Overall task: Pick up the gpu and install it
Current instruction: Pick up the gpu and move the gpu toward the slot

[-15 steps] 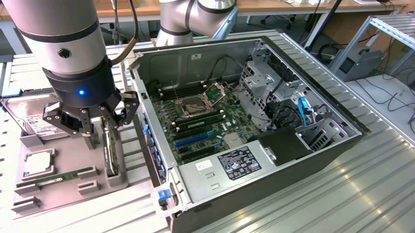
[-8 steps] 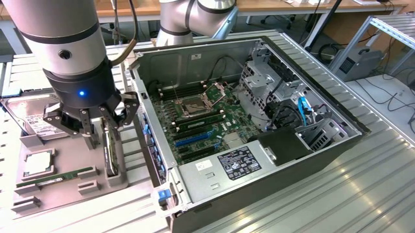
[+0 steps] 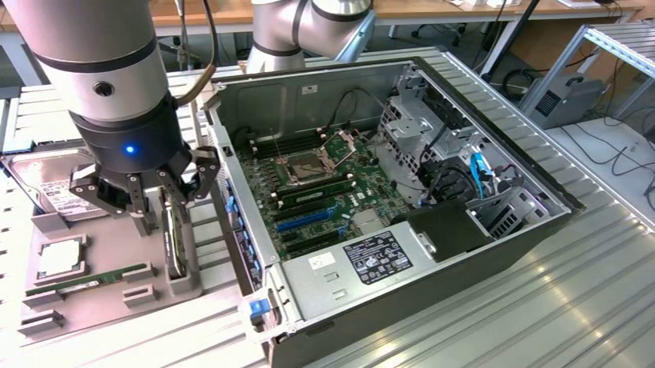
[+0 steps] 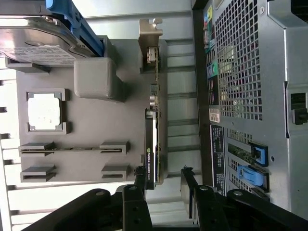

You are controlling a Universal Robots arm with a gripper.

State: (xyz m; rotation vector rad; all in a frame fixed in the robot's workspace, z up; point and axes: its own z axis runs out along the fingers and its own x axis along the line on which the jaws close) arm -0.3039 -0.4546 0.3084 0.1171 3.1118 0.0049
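Note:
The gpu (image 3: 176, 239) stands on its long edge in a slot of the grey holder tray (image 3: 97, 310), at the exterior view's left of the open computer case (image 3: 492, 230). In the wrist view the gpu (image 4: 151, 130) shows as a thin black card with a silver end bracket (image 4: 150, 32) at its far end. My gripper (image 3: 169, 201) hangs just above it, open. The fingertips (image 4: 140, 174) stand on either side of the card's near end, the gripper (image 4: 162, 174) holding nothing.
The tray (image 4: 96, 161) also carries a hard drive (image 3: 51, 184), a CPU (image 3: 60, 257) and a green RAM stick (image 3: 87, 282). The case's motherboard (image 3: 317, 184) lies exposed, with drive cages and cables toward the exterior view's right. Everything rests on a ribbed metal table (image 3: 511, 322).

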